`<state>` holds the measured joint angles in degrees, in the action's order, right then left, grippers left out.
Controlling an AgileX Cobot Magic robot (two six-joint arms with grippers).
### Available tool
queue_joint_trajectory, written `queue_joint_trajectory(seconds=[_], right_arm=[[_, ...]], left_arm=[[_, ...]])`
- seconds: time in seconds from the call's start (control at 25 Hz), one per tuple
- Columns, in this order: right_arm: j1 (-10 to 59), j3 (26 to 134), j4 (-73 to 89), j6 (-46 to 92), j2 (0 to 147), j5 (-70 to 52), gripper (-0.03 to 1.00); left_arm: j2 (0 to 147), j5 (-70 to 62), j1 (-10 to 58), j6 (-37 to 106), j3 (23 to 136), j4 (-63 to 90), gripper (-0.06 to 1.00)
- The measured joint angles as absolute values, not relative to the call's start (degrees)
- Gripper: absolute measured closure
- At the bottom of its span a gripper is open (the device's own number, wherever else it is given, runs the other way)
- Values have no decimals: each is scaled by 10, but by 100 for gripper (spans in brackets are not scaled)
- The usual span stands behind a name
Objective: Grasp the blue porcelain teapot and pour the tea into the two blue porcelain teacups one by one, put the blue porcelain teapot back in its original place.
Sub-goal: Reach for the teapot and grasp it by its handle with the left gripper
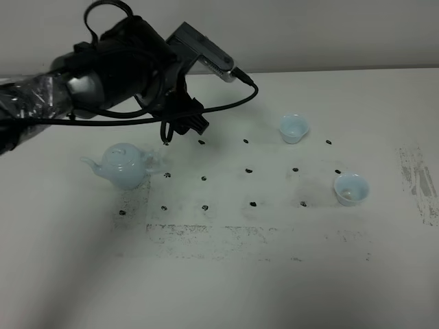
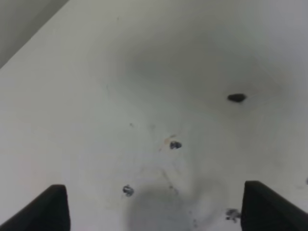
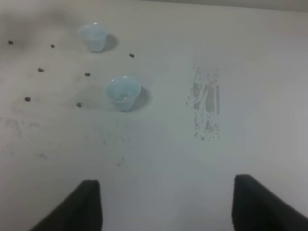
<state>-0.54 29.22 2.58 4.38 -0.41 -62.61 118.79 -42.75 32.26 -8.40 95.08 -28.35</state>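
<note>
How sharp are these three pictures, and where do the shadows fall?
High view: the teapot looks soft-edged, with pale glare on its lid, and the table dims toward the left. Left wrist view: hazy throughout, a grey shadow under the open left hand. Right wrist view: both cups slightly blurred, a shadow beside the farther one.

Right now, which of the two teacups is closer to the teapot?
The teacup at the back, nearer the table's far edge. The other teacup stands further right and toward the front, farther from the teapot.
</note>
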Motion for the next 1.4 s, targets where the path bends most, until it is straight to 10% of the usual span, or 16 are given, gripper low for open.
queue_joint_trajectory(seconds=[1.4], right_arm=[[-5,292,25,44,-4,-626,37]], left_arm=[[1249,-503,325,-49,956,-361,26]])
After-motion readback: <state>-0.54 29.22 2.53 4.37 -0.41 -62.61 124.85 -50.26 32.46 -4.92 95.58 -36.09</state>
